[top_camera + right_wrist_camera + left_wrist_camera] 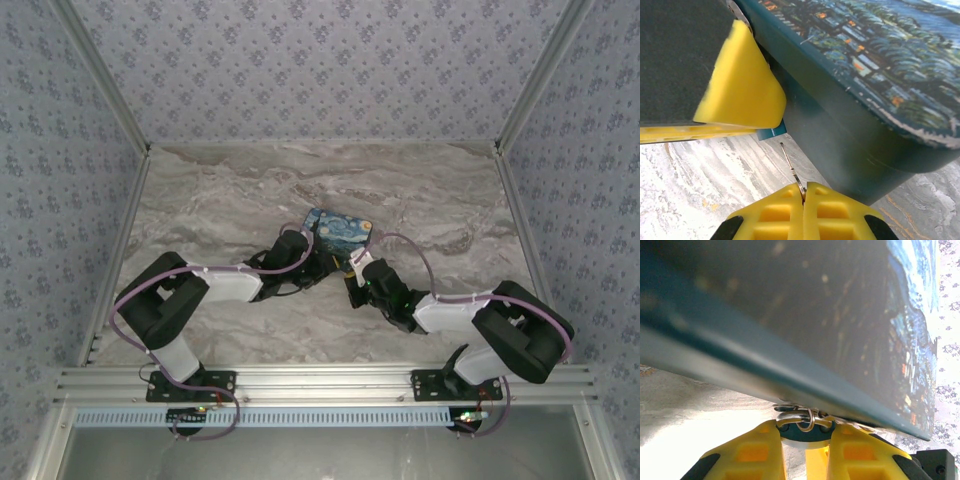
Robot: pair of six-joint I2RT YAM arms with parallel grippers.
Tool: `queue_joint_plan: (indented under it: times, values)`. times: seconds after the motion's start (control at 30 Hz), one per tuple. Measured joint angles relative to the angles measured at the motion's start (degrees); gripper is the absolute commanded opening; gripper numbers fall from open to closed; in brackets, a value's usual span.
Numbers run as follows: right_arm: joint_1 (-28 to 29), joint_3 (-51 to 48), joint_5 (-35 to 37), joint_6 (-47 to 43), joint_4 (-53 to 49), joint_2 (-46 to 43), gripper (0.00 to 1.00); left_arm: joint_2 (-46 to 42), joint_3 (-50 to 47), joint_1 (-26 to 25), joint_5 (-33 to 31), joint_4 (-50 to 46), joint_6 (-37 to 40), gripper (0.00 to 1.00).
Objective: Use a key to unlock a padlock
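Note:
The small teal padlock (801, 435) sits pinched between the yellow fingers of my left gripper (805, 428), which is shut on it. Its metal shackle (792, 415) hooks through the latch at the box's lower edge. My right gripper (804, 192) is shut on the thin grey key (791, 166). The key's tip points up and left toward a teal corner of the padlock (771, 133), a short gap away, just under the left gripper's yellow finger (742, 85). From above, both grippers (325, 262) (352, 276) meet at the box's near edge.
The starry-night painted box (338, 232) lies mid-table on the marble top (220, 200), its dark side wall (840, 135) close to the right of the key. Patterned walls and metal frame rails (120, 240) enclose the table.

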Motion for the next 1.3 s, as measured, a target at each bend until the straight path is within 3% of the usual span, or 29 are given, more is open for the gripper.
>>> queue_joint_plan:
  times: [1.3]
  values:
    - [-1.25,-0.66,-3.04,-0.02,1.62,-0.76,0.00,-0.39,0.00,0.00,0.04,-0.07,0.02,0.12]
